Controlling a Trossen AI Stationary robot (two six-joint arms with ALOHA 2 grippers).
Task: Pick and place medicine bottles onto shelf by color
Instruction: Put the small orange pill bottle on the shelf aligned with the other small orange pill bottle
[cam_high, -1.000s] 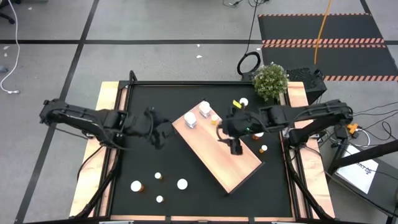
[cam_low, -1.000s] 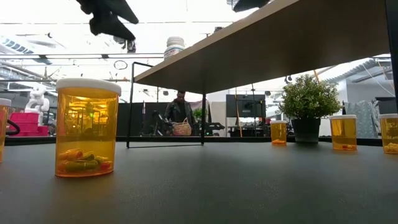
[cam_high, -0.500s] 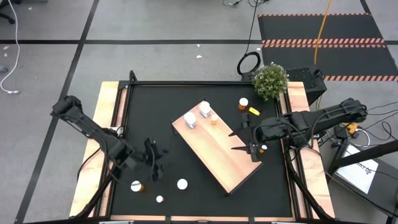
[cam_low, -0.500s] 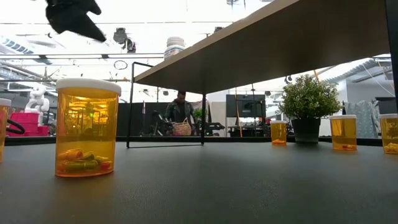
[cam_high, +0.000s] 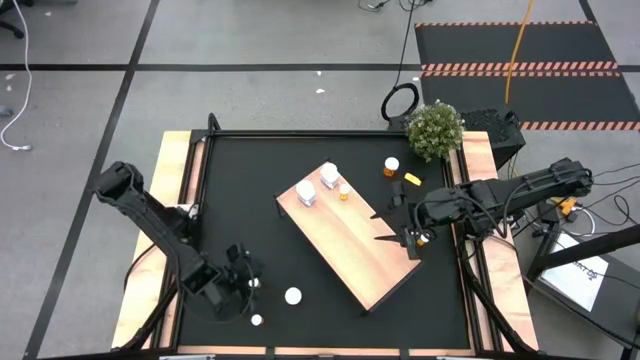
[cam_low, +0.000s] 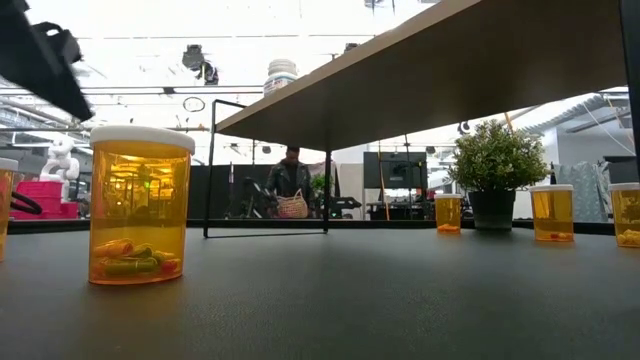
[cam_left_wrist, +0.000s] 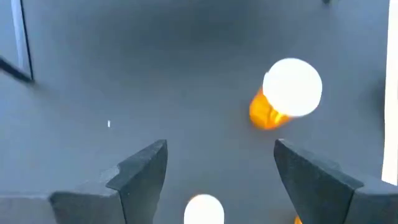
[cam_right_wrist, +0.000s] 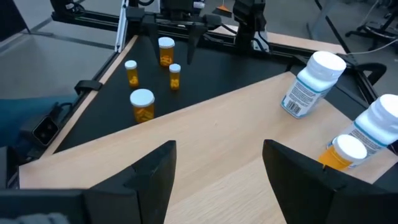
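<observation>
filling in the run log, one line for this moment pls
left gripper: open, empty, over amber bottles near front-left | right gripper: open, empty, above shelf | on shelf: two white bottles, one amber

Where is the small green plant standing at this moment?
In the high view the plant stands at the table's far right corner, behind the shelf, with an orange bottle as its nearest neighbour.

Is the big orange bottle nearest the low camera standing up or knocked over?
Upright. The orange bottle stands on its base, white cap on top, pills lying at the bottom.
</observation>
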